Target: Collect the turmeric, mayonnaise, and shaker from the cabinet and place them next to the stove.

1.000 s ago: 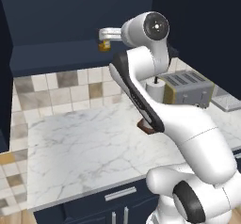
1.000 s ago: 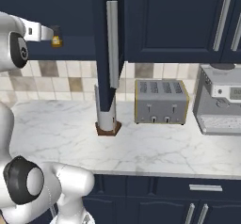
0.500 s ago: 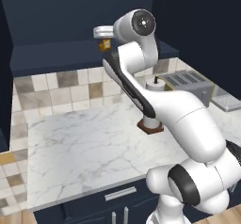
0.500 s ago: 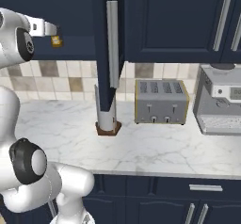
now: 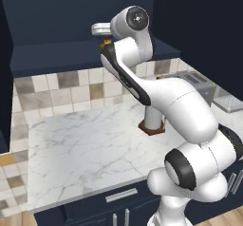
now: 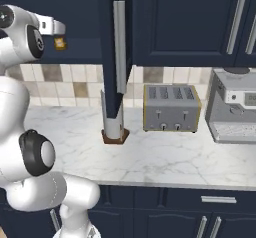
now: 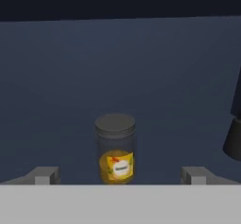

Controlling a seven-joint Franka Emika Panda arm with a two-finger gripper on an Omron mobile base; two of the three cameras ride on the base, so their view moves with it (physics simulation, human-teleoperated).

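Observation:
The turmeric [image 7: 116,148], a small glass jar with a dark lid and orange contents, stands on the floor of the open navy cabinet [image 5: 52,21]. It sits straight ahead of my gripper [image 7: 120,175], centred between the fingertips [image 7: 45,175], which are spread wide with nothing touching them. From the base views the jar [image 6: 60,43] peeks out just beyond the hand [image 6: 50,26]. A black tapered shape, the shaker [image 7: 234,138], is cut off at the hand view's right edge. The mayonnaise and the stove are out of view.
The cabinet door [image 6: 117,57] stands open edge-on with its silver bar handle. Below it a grey cylinder on a wooden base [image 6: 114,127] stands on the marble counter [image 5: 80,144]. A toaster [image 6: 171,108] and a coffee machine [image 6: 232,107] sit to the right.
The arm's upper joint has swung left and up while the hand stayed at the cabinet near the jar. The jaws remain wide.

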